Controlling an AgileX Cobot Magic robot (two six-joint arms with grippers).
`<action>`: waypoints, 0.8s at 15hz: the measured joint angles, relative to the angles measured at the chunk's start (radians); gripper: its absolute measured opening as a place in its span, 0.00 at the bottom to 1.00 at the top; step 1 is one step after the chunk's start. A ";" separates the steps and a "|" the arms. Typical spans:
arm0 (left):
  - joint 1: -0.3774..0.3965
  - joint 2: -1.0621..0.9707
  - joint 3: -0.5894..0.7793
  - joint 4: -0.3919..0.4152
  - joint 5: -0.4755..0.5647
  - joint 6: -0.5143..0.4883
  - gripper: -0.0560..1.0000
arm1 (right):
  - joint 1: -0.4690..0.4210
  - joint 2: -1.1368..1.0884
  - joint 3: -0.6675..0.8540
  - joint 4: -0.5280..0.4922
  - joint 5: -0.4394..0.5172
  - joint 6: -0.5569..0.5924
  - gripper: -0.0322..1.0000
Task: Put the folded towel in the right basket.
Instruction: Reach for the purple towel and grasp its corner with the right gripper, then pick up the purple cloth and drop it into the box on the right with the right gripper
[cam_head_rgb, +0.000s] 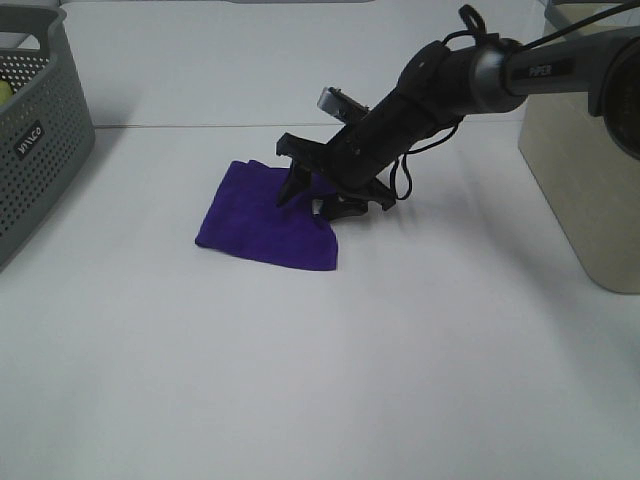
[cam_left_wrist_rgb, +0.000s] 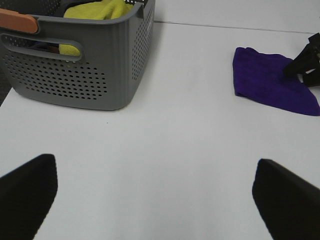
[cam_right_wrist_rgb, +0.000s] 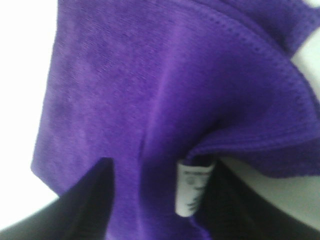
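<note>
The folded purple towel (cam_head_rgb: 265, 220) lies flat on the white table, left of centre; it also shows in the left wrist view (cam_left_wrist_rgb: 272, 82). My right gripper (cam_head_rgb: 312, 198) reaches across and is down at the towel's right edge, jaws partly open. One finger rests over the cloth, the other is at its edge. In the right wrist view the towel (cam_right_wrist_rgb: 150, 100) fills the frame, and a raised fold with a white label (cam_right_wrist_rgb: 192, 192) sits between the two dark fingers (cam_right_wrist_rgb: 95, 205). The right basket (cam_head_rgb: 580, 180), beige, stands at the far right. My left gripper (cam_left_wrist_rgb: 157, 200) is open and empty.
A grey perforated basket (cam_head_rgb: 35, 130) stands at the far left, holding a yellow cloth (cam_left_wrist_rgb: 97, 9). The right arm's fingers (cam_left_wrist_rgb: 305, 62) show at the towel in the left wrist view. Bare white table (cam_head_rgb: 330, 380) lies in front of the towel.
</note>
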 joint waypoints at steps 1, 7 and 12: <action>0.000 0.000 0.000 0.000 0.000 0.000 0.99 | 0.010 0.007 0.000 -0.006 -0.023 0.010 0.43; 0.000 0.000 0.000 0.000 0.000 0.000 0.99 | 0.017 0.016 0.005 -0.013 -0.045 0.037 0.11; 0.000 0.000 0.000 0.000 0.000 0.000 0.99 | 0.019 -0.058 0.031 -0.093 -0.018 0.044 0.11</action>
